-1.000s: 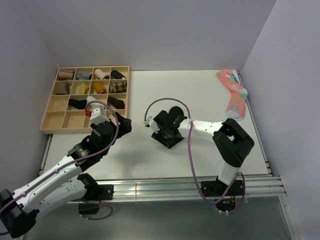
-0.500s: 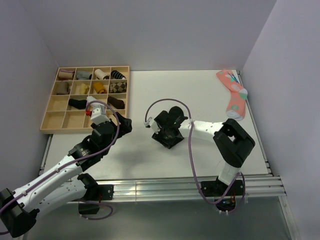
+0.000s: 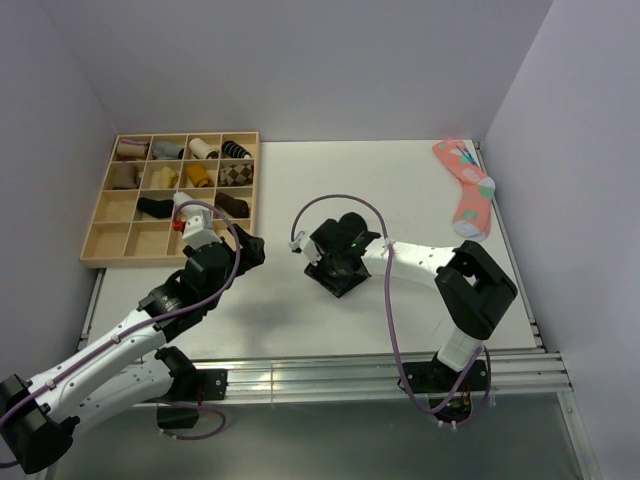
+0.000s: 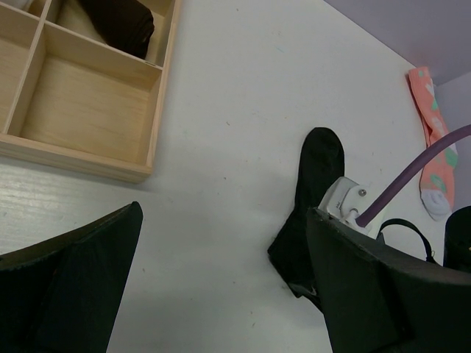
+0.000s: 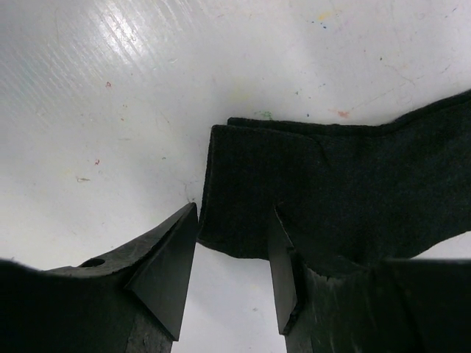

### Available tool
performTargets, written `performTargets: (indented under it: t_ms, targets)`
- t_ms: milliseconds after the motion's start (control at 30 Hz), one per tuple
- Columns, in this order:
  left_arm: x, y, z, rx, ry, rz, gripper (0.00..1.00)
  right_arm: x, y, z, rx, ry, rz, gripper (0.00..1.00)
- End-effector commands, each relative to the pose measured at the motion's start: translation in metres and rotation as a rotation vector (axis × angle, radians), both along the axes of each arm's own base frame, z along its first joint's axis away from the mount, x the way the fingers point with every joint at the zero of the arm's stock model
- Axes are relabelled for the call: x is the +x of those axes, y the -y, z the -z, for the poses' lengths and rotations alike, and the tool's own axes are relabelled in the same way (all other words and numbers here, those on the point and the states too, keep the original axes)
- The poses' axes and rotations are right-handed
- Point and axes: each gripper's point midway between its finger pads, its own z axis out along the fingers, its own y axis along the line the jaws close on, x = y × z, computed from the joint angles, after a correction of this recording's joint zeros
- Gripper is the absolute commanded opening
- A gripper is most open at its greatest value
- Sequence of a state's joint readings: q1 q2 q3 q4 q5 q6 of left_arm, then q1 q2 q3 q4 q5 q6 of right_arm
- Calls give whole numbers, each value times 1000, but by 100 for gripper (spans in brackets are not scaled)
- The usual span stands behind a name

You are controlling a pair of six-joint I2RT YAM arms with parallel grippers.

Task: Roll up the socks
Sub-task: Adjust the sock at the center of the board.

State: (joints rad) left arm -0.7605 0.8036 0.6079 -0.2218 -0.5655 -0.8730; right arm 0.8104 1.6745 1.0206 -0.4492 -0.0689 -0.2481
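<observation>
A black sock (image 3: 345,232) lies flat mid-table. It shows in the left wrist view (image 4: 315,193) and in the right wrist view (image 5: 346,184). My right gripper (image 3: 333,268) is low over the sock's near end. In the right wrist view its jaws (image 5: 229,268) are open and straddle the edge of the sock's folded cuff. My left gripper (image 3: 250,246) hovers left of the sock, wide open and empty (image 4: 224,220). A pink patterned sock (image 3: 467,186) lies at the far right and also shows in the left wrist view (image 4: 436,143).
A wooden compartment tray (image 3: 108,215) with several rolled socks stands at the far left; its near corner shows in the left wrist view (image 4: 88,158). Walls close in on the left, back and right. A purple cable (image 3: 335,200) arcs over the right gripper.
The right arm's elbow has shifted slightly right while its gripper stays at the black sock. The left arm has barely moved.
</observation>
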Motion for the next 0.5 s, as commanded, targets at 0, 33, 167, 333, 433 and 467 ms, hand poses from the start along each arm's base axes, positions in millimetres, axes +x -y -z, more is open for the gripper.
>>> performTargets:
  t_ms: [0, 33, 167, 333, 433, 467]
  targets:
    - [4, 2, -5, 0, 24, 11, 99, -3, 1, -5, 19, -11, 8, 50]
    - [4, 3, -4, 1, 23, 11, 100, -4, 1, -5, 21, -16, 5, 50]
    - [4, 3, -3, 1, 22, 12, 99, -9, 2, 2, 11, -42, -3, 49]
    - [5, 4, -1, 6, 19, 11, 99, -10, 3, 10, -3, -63, -13, 46]
    - [6, 5, 0, 7, 19, 11, 100, -10, 4, 13, -6, -74, -16, 45]
    - [7, 5, 0, 9, 20, 13, 99, -10, 5, 15, -11, -79, -20, 45]
